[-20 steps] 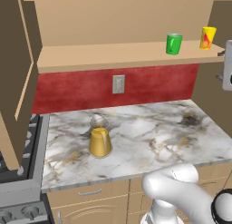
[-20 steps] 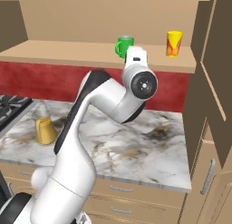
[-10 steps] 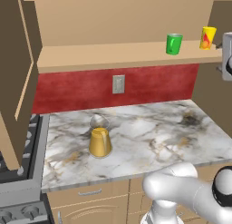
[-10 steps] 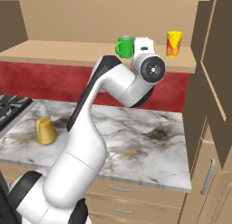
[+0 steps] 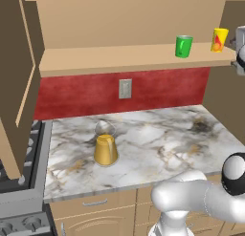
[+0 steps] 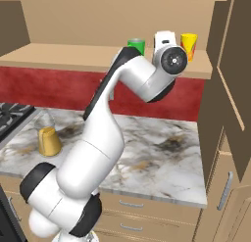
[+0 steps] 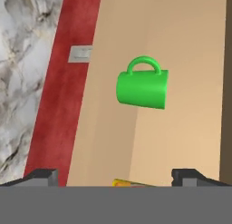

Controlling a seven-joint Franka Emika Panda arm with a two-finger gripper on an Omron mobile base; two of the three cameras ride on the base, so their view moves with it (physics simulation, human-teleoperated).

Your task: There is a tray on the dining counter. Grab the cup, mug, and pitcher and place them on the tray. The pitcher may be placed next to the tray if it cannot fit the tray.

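Note:
The green mug point(image 5: 183, 46) and the yellow cup point(image 5: 219, 39) stand on a high wooden shelf point(image 5: 119, 59). My gripper point(image 7: 115, 177) is raised to shelf height and open, with nothing between its fingertips point(image 7: 41, 175). In the rolled hand view the mug point(image 7: 142, 88) lies ahead, handle toward the top, and a sliver of the cup point(image 7: 128, 183) shows between the tips. From the right base camera my hand point(image 6: 165, 44) sits between the mug point(image 6: 136, 44) and the cup point(image 6: 188, 44). The amber pitcher point(image 5: 105, 145) stands on the marble top below. The tray and dining counter are out of view.
A marble countertop point(image 5: 162, 144) over tan drawers runs under the shelf, with a red backsplash and a wall outlet point(image 5: 125, 88). A stove point(image 5: 19, 206) borders it on the left. A tall cabinet point(image 6: 235, 74) closes off the shelf's right end.
My hand has swung right along the shelf, from in front of the mug to the gap between mug and cup. The vessels have not moved.

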